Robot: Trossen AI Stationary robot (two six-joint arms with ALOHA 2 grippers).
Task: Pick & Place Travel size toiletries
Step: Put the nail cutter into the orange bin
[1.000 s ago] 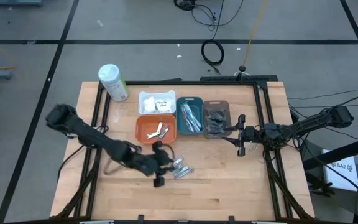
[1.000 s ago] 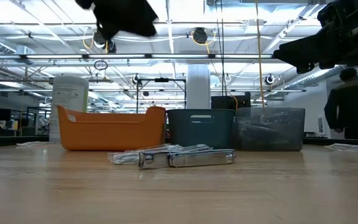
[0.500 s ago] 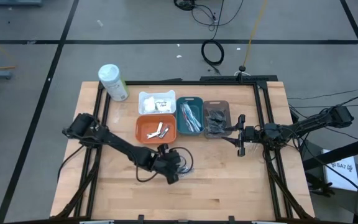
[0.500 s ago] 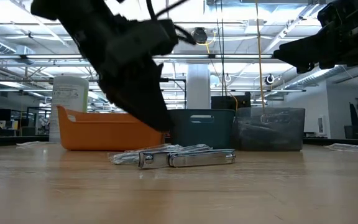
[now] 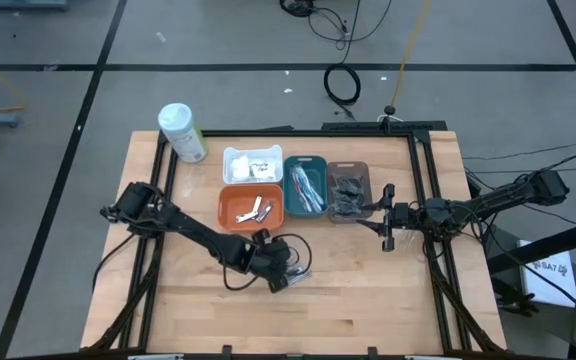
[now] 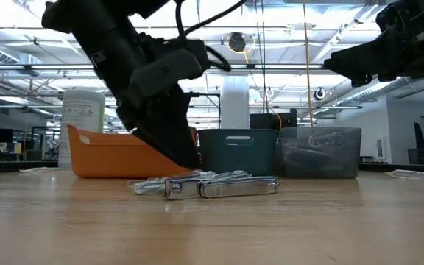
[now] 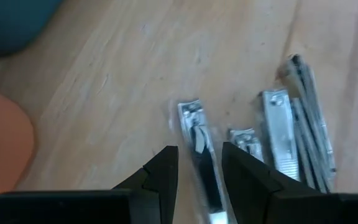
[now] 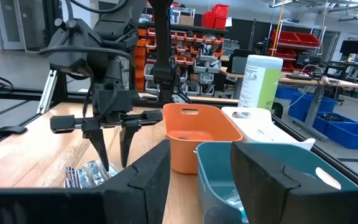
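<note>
Several silvery toiletries in clear wrappers (image 6: 219, 185) lie flat in a small pile on the wooden table, in front of the trays. My left gripper (image 5: 286, 272) hangs low over the pile, slanting down from the table's left. It is open, and its fingers stand on either side of one wrapped silvery piece (image 7: 199, 144) without plainly touching it. Two more silvery pieces (image 7: 277, 134) and thin slim ones (image 7: 312, 118) lie beside it. My right gripper (image 5: 386, 230) waits open and level at the table's right, clear of everything.
Behind the pile stand an orange tray (image 5: 251, 207), a white tray (image 5: 253, 163), a teal tray (image 5: 306, 185) and a grey tray (image 5: 348, 190), each with small items inside. A white bottle with a green label (image 5: 182, 132) stands at the far left corner.
My left gripper has come down and moved toward the table's right, from beside the pile to low over it, tipping steeper as it went. Its fingers keep the same gap. The pile has not moved.
</note>
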